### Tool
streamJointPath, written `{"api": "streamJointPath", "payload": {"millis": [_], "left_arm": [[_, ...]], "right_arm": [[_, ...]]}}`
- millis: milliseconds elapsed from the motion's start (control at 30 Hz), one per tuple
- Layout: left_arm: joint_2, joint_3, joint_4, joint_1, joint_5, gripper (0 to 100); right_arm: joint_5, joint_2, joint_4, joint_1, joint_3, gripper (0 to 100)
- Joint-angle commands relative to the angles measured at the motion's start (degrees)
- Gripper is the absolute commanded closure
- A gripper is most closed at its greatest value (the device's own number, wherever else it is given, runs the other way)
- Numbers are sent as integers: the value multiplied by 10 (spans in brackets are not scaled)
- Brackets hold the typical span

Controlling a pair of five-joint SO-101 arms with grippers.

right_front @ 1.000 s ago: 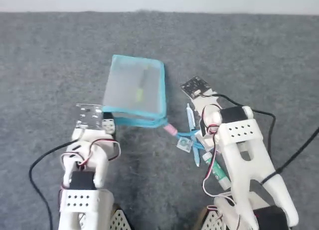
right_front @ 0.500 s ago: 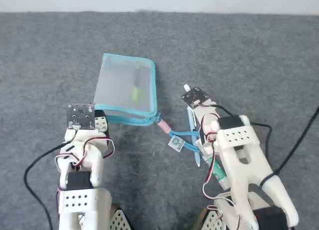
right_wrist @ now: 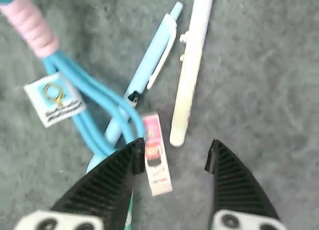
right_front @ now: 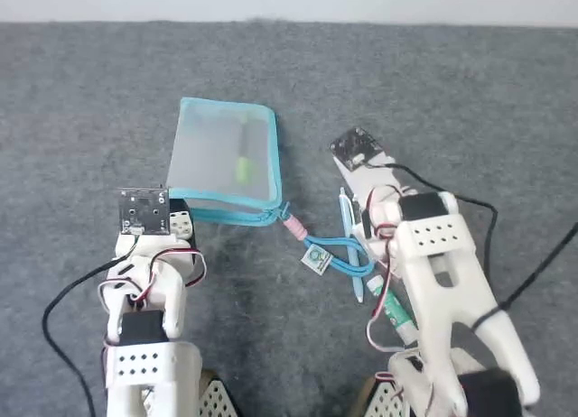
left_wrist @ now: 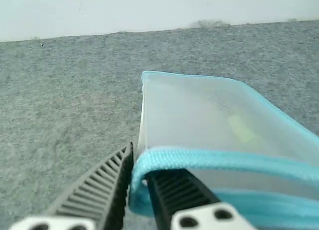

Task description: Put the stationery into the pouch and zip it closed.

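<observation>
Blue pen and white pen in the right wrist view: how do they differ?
The blue pen is light blue, the white pen cream-white. The cord loop lies across the blue pen; the white pen lies clear of it. Both lie flat on the table.

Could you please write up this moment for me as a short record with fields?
pouch: translucent, teal-edged, lying on the grey carpet; a yellow-green item shows inside
left tool: shut on the pouch's near edge
right tool: open, over the loose pens
loose stationery: light blue pen, white pen, green glue stick, all outside the pouch
zip pull: blue cord with tag and pink bead
</observation>
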Motion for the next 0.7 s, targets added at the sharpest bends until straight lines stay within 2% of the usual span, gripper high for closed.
{"api": "streamJointPath", "payload": {"millis": [0,167,433,600,667], "left_arm": [[-10,-30,-24,0,4,988],[-8,-29,-24,1,4,988],[-8,-29,-24,1,4,988],[-7,-29,-24,2,4,988],[-7,-29,-24,2,4,988]], "right_arm": [[5,57,-52,7,-37,831],[6,138,-114,7,-39,837],[4,218,-118,51,-76,847],[3,249,-118,54,-77,992],[3,250,-114,56,-77,983]]}}
